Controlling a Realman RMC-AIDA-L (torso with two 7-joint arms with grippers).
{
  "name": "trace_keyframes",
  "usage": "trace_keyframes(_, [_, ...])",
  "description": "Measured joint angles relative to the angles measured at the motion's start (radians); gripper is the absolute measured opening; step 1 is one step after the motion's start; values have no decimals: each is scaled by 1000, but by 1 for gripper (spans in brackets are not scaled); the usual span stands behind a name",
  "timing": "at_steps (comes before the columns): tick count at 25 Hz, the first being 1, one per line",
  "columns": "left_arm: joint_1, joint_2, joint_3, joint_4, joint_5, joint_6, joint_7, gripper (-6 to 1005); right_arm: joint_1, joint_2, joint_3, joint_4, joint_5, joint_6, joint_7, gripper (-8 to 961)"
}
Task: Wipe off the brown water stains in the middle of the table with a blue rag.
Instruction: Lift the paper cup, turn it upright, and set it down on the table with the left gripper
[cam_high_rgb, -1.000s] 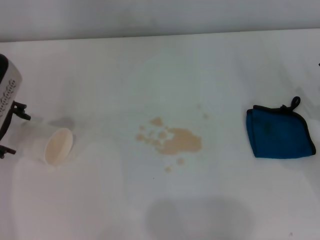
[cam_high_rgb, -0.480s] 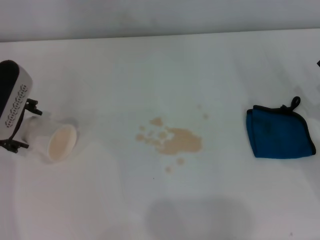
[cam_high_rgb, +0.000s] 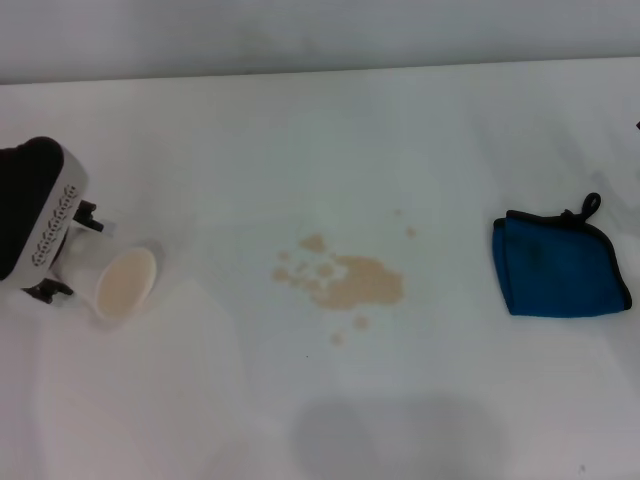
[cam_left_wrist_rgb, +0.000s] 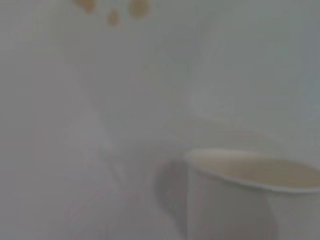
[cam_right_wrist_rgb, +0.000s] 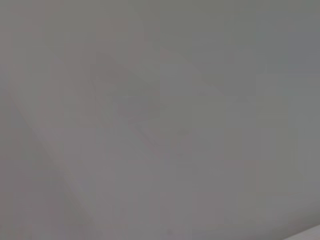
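Three things are being shown on the table (cam_high_rgb: 320, 120), with nothing yet touching the spill. Nearest in the head view, at the left side, a cup (cam_high_rgb: 118, 283) is being held tipped toward the middle by the left gripper (cam_high_rgb: 65, 262), whose fingers are being kept closed around its body; the lean suits a cup that is being lifted clear of the work area, though that is only a judgement. Its rim is being seen close up in the left wrist view, with a few droplets beyond. A little farther out, at the middle, the stains (cam_high_rgb: 350, 281) are lying as a tan blotch with scattered drops around it. Well apart at the right, the rag (cam_high_rgb: 558, 264) is lying folded and ungrasped, within the right arm's side. Only blank surface is being shown in the right wrist view, so the right gripper is not being seen at all.
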Motion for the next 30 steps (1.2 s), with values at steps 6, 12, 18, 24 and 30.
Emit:
trace_keyframes(6, [-17, -1, 1, -35, -34, 25, 14, 834, 0, 0, 4, 0, 0, -15, 0, 840])
trace_keyframes(12, [-23, -2, 1, -39, -70, 26, 20, 822, 11, 0, 0, 0, 0, -37, 0, 840])
trace_keyframes(18, [-28, -3, 0, -53, -68, 23, 22, 811, 12, 0, 2, -3, 0, -39, 0, 841])
trace_keyframes(24, [-27, -6, -10, -51, -105, 25, 22, 729, 12, -1, 4, -4, 1, -39, 0, 841])
trace_keyframes(30, [-18, -6, -86, -19, -299, 14, 22, 673, 17, -1, -1, -29, -1, -51, 6, 840])
